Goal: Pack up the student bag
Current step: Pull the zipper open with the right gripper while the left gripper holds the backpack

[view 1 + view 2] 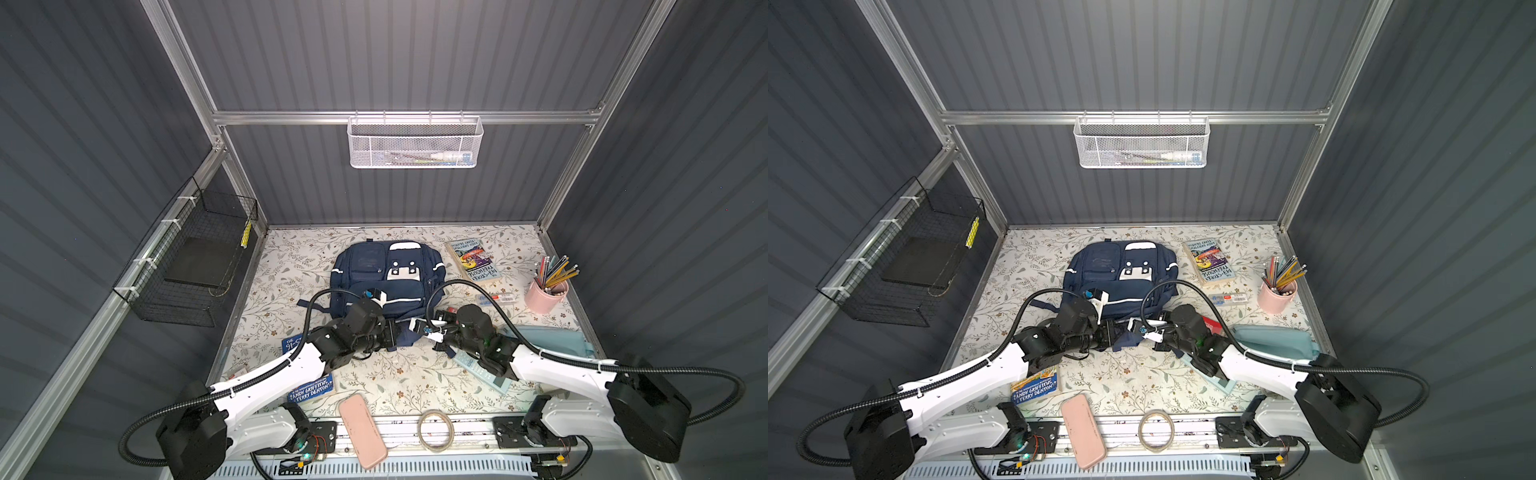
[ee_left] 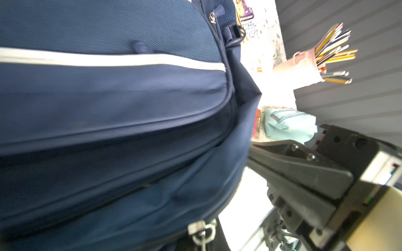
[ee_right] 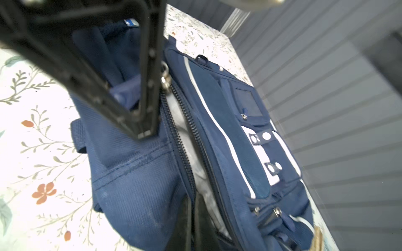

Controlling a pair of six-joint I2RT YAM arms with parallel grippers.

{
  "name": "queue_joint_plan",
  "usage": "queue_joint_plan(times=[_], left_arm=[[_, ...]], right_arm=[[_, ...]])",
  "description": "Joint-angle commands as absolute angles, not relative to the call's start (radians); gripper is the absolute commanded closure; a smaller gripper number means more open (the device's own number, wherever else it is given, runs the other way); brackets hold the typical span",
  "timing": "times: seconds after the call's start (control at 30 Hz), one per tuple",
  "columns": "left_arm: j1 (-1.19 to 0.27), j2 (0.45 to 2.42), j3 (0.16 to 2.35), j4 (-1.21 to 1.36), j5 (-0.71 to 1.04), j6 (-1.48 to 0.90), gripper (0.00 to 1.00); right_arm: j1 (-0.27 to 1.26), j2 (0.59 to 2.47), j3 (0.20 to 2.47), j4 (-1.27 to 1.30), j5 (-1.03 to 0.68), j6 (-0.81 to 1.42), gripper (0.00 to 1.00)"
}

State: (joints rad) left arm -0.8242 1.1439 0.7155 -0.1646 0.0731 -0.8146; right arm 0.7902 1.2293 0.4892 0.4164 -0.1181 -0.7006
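Your right gripper point(image 3: 144, 133) is pinching the large navy-blue fabric backpack point(image 1: 386, 274) beside its open zipper point(image 3: 185, 152) — the backpack is lying mid-way on the floral table point(image 1: 395, 382). Your left gripper point(image 1: 390, 332) is pressing its jaws together at the near edge.

The student bag point(image 1: 386, 274) is navy blue with white stripes and white patches; its lining point(image 3: 201, 187) is pale grey. The table cover point(image 1: 399, 374) is white with grey-green leaves and orange flowers. The cup point(image 1: 544, 297) is pink, the oblong case point(image 1: 362, 432) also pink, the pouch point(image 1: 552, 336) light blue, the walls point(image 1: 395, 62) dark grey.
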Motion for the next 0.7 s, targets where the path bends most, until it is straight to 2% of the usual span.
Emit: queue_joint_plan(times=[0.0,0.3,0.53,0.57,0.6,0.67], left_arm=[[-0.748,1.09,0.72,-0.196,0.069,-0.786,1.0],[-0.6,1.007,0.735,-0.357,0.044,-0.665,1.0],[-0.592,1.013,0.705,-0.315,0.126,-0.678,1.0],[-0.596,1.007,0.701,-0.306,0.13,-0.69,1.0],[-0.603,1.001,0.697,-0.293,0.132,-0.703,1.0],[-0.634,0.999,0.695,-0.264,0.133,-0.726,1.0]], right_arm=[[0.735,1.2,0.459,0.337,-0.063,-0.707,1.0],[0.634,1.16,0.417,0.363,-0.02,-0.699,1.0],[0.622,1.166,0.423,0.392,0.029,-0.65,1.0],[0.623,1.156,0.426,0.382,0.005,-0.631,0.97],[0.629,1.138,0.441,0.35,-0.026,-0.608,0.86],[0.673,1.127,0.47,0.314,-0.044,-0.555,0.69]])
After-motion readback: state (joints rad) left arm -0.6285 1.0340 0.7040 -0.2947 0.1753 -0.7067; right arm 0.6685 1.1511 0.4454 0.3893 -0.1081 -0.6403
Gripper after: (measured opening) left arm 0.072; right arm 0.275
